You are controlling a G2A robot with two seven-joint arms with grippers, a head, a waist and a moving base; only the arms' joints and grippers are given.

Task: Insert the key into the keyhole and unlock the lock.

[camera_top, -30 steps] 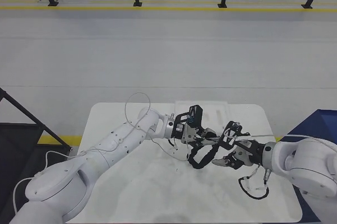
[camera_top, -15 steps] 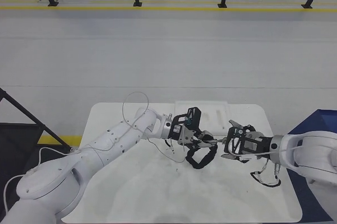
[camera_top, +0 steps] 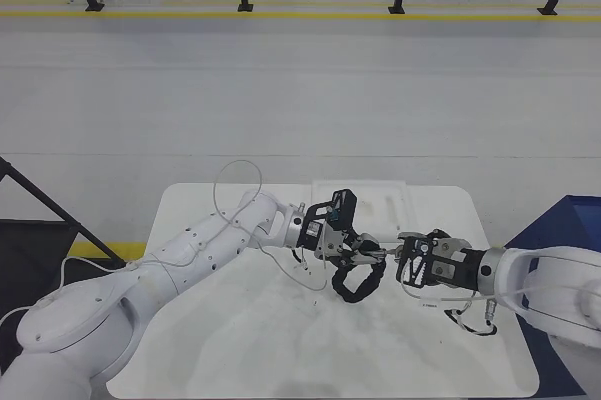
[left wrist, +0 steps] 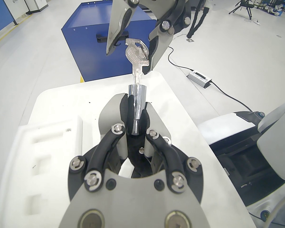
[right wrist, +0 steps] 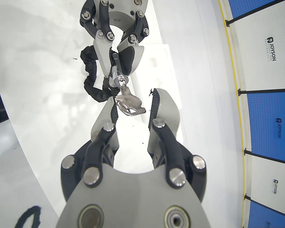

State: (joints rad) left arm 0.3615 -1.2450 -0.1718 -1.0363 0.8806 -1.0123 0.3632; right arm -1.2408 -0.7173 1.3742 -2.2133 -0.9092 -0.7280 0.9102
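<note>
Pale workshop floor surrounds the white table (camera_top: pixel 230 330) I am working at. All positions below are given from the lock (left wrist: pixel 137 96), a chrome cylinder held above the middle of the table.

1. Left gripper (left wrist: pixel 135 105): clamped on the lock. Its padded fingers press the cylinder from both sides, and the keyhole end projects past the fingertips.
2. Key (left wrist: pixel 136 54): the blade is seated in the lock's keyhole. The flat head stands out from the lock's face, pointing away from the left gripper.
3. Right gripper (right wrist: pixel 134 98): faces the lock head-on with its jaws apart. Its fingers flank the key's head, one on each side. One finger sits very close to the head's edge, and I cannot tell whether it touches. At the other finger I see a plain gap.
4. Black cable (right wrist: pixel 90 81): leaves the lock's body and curls in a loop below the lock, well above the table. In the right wrist view the loop appears just beside one right-gripper fingertip; I cannot judge the gap in depth.
5. White foam tray (camera_top: pixel 390 200): has rectangular recesses and lies on the table just beyond the lock, farther from the robot.
6. Blue cabinet (left wrist: pixel 90 48): stands off the table, well apart from the lock, on the right arm's side.
7. Power brick (left wrist: pixel 199 78): lies with its cord on the floor, well apart from the lock.
8. Black frame (camera_top: pixel 30 200): stands on the floor, well apart from the lock, on the left arm's side.
</note>
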